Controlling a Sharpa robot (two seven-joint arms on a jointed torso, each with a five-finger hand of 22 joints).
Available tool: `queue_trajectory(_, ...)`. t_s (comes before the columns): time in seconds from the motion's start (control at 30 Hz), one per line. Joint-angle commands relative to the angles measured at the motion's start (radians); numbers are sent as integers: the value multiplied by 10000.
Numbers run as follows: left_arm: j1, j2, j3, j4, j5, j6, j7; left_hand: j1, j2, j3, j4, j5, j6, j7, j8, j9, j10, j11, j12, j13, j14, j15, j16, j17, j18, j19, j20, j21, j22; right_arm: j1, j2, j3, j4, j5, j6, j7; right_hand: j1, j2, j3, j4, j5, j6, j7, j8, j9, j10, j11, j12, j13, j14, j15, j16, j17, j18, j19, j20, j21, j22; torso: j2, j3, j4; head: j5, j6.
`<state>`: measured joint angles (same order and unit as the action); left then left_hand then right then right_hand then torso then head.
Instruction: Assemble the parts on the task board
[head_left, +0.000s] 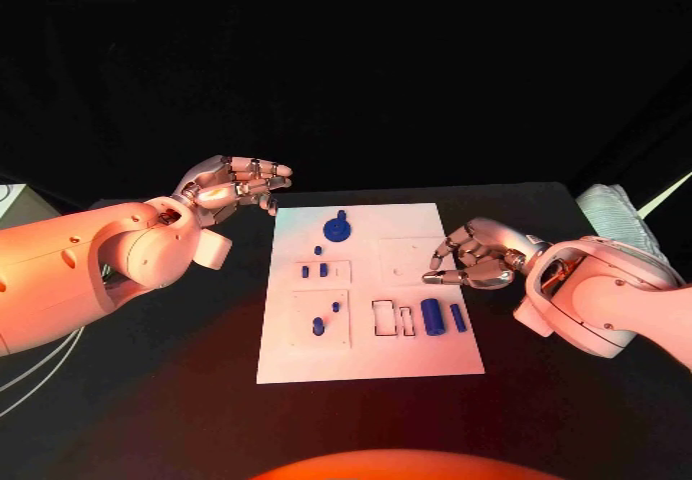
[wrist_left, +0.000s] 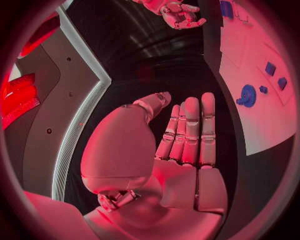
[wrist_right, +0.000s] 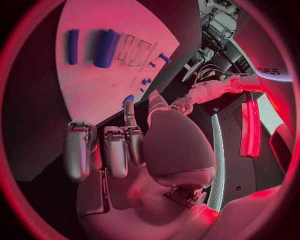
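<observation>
The white task board (head_left: 368, 350) lies in the middle of the black table. On it are a round blue disc (head_left: 338, 228), several small blue pegs (head_left: 325, 269) and two blue cylinders (head_left: 431, 315) beside two empty slots (head_left: 384, 317). My left hand (head_left: 238, 182) hovers off the board's far left corner, its fingers (wrist_left: 190, 130) stretched out and holding nothing. My right hand (head_left: 469, 262) sits over the board's right edge with its fingers (wrist_right: 115, 150) curled in and its fingertips (head_left: 436, 276) well above the board. I see nothing in it. The cylinders (wrist_right: 105, 47) show in the right wrist view.
Bare black table surrounds the board on all sides. A pale object (head_left: 617, 205) lies at the table's far right edge, and a white item (head_left: 12, 198) at the left edge.
</observation>
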<state>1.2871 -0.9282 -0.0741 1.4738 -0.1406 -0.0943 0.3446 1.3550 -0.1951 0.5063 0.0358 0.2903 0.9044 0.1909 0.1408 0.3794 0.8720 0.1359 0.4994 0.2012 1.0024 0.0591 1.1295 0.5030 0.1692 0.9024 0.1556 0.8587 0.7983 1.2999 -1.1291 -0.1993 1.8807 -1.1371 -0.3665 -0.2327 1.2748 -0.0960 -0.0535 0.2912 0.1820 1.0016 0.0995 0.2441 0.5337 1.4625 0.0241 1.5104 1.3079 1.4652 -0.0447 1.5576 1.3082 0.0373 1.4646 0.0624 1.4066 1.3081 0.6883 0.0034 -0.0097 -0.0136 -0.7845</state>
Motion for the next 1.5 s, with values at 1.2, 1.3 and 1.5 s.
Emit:
queue_trajectory(1.2, -31, -135, -1, 134, 78, 162, 52, 5, 49, -86, 34, 7, 25, 4, -5, 0, -34, -24, 68, -11, -61, 27, -46, -18, 147, 86, 16, -65, -26, -1239, 533, -162, -263, -1523, 76, -2401, -317, 232, -767, -5, 358, 197, -64, 115, 71, 929, -77, 456, 2367, 1056, -58, 132, 2626, -241, 920, -116, 925, 2443, -9, 15, -59, -76, -79)
queue_trajectory(1.3, -31, -153, -1, 140, 78, 173, 45, 5, 49, -86, 34, 7, 25, 4, -5, 0, -34, -24, 68, -11, -61, 27, -46, -18, 147, 86, 16, -65, -26, -1322, 707, -162, -398, -1811, -38, -2418, -296, 235, -775, -7, 366, 198, -64, 116, 71, 908, -77, 435, 2332, 1056, -58, 132, 2626, -240, 918, -116, 919, 2442, -9, 15, -63, -71, -94)
queue_trajectory(1.5, -31, -169, -1, 144, 78, 256, 25, -42, 53, -113, 88, 11, 28, 7, -3, 0, -36, -22, 81, -14, -60, 30, -46, -22, 144, 94, 19, -92, -43, -1409, 1041, -160, -730, -2588, -17, -2438, -593, 260, -1003, 29, 324, 235, -72, 153, 88, 921, -80, 445, 2363, 1056, -57, 132, 2626, -251, 929, -112, 979, 2462, -6, -6, -57, -81, -122)
